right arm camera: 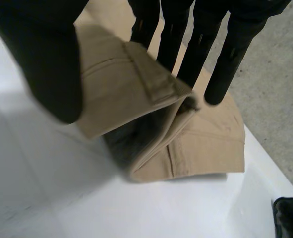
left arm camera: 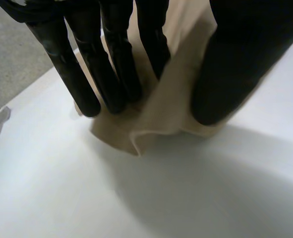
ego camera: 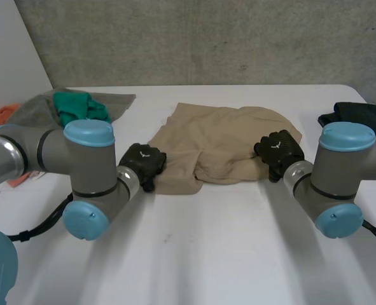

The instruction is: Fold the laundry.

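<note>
A tan garment (ego camera: 219, 143) lies crumpled in the middle of the white table (ego camera: 207, 254). My left hand (ego camera: 143, 164) is at its near left corner. In the left wrist view that hand (left arm camera: 116, 64) has the tan cloth (left arm camera: 161, 109) bunched up between its fingers and thumb, pinched. My right hand (ego camera: 278, 151) is on the garment's right edge. In the right wrist view the thumb of that hand (right arm camera: 47, 59) presses one side of a raised fold of the tan garment (right arm camera: 205, 144), at a stitched band, and the fingers close on the other side.
At the back left lies a pile of clothes: a grey cloth (ego camera: 41, 108), a green one (ego camera: 79, 107) and an orange one (ego camera: 6, 114). A dark garment (ego camera: 359, 115) sits at the table's right edge. A grey wall stands behind the table.
</note>
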### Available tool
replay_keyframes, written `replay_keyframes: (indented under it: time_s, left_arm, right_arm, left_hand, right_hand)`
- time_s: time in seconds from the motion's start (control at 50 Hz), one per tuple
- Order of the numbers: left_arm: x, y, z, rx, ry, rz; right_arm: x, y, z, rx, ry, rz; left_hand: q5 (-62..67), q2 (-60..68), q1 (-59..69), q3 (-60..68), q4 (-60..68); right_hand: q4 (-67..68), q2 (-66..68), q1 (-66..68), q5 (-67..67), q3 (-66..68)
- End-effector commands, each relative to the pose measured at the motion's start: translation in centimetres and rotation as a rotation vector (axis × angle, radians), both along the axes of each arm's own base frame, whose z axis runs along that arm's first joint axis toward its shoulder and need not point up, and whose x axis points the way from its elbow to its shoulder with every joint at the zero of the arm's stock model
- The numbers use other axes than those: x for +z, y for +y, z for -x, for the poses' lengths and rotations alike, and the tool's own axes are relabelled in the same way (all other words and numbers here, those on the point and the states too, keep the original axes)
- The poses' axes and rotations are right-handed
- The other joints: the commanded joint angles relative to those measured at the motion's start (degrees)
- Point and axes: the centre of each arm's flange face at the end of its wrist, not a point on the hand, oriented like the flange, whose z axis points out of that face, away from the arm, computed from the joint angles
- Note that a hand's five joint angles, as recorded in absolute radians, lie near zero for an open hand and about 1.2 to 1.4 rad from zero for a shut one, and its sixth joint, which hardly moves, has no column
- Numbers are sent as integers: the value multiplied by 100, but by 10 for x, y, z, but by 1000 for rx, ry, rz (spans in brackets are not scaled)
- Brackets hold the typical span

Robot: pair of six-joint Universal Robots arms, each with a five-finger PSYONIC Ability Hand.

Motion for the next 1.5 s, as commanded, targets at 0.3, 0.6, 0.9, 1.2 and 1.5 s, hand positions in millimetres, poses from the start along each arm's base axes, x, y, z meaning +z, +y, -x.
replay_keyframes:
  time_s: [0.3, 0.6, 0.9, 1.2, 1.5]
  left_arm:
    - [239, 69, -65, 75, 264, 364]
    - [170, 37, -56, 21, 65, 153]
    - [314, -23, -47, 149, 531, 818]
    - [160, 36, -69, 107, 249, 292]
    - [25, -1, -56, 89, 23, 99]
  right_arm:
    - [236, 42, 37, -53, -179, 230]
    - [182, 28, 18, -2, -90, -8]
    - [304, -30, -8, -16, -501, 811]
    - [190, -14, 4, 111, -202, 197]
    - [22, -19, -9, -14, 89, -87]
  left_hand:
    - [2582, 2552, 2448, 2566, 2542]
    - [2582, 2552, 2448, 2566, 2542]
    - [2582, 2552, 2448, 2566, 2542]
    - [2582, 2552, 2448, 2566, 2542]
    - [1935, 1904, 1800, 1918, 1895]
  right_hand:
    - [3733, 3609, 3746, 3731, 3723]
    - [3733, 3609, 3746, 3731, 3723]
    - [3733, 3609, 3746, 3731, 3723]
    - [3733, 3609, 3746, 3731, 3723]
    - [3733, 3609, 3746, 3731, 3723]
